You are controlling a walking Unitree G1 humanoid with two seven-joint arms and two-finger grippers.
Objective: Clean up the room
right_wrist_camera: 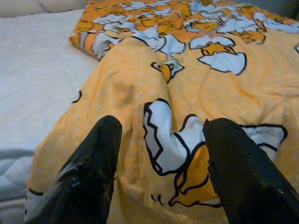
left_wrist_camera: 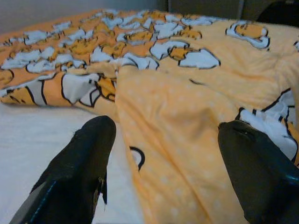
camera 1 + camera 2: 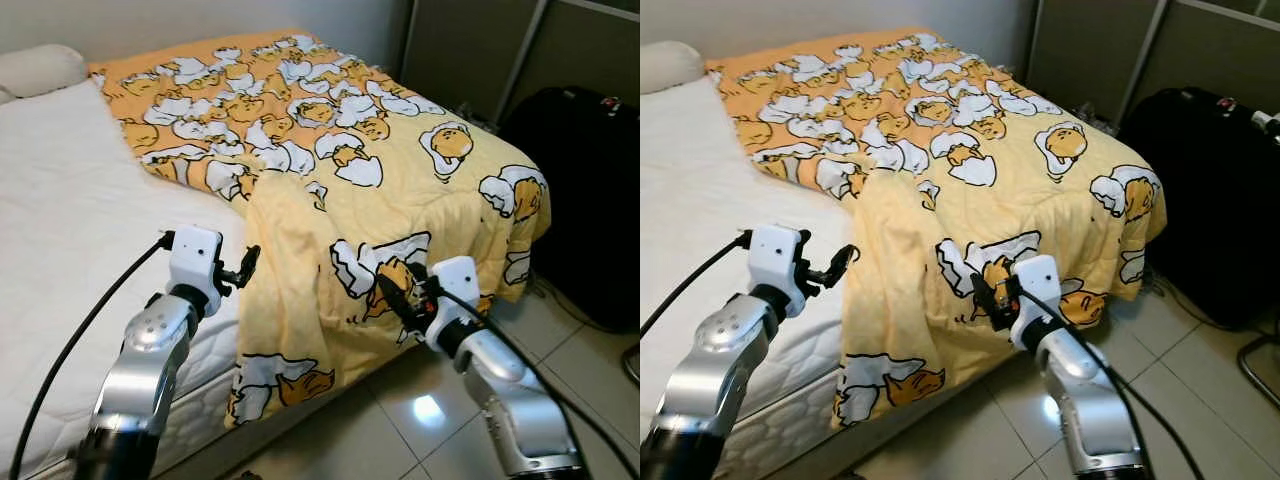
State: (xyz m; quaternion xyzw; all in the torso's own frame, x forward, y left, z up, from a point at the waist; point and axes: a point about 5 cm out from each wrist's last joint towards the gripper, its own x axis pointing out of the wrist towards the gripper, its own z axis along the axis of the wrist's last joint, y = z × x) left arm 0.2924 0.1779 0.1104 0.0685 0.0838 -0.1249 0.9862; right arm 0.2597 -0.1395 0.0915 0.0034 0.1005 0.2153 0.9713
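Note:
A yellow blanket (image 3: 330, 170) printed with white and orange egg cartoons lies rumpled over the right half of the bed and hangs over its front edge toward the floor. My left gripper (image 3: 243, 268) hovers open beside the blanket's left fold, over the bare mattress (image 3: 70, 210); its fingers (image 2: 88, 154) frame the fold with nothing between them. My right gripper (image 3: 395, 290) is open too, right in front of the hanging blanket (image 1: 159, 93), holding nothing.
A white pillow (image 3: 40, 68) lies at the bed's far left. A black suitcase (image 3: 585, 190) stands on the tiled floor (image 3: 400, 420) to the right, beside dark wardrobe doors (image 3: 470, 50). Cables trail from both arms.

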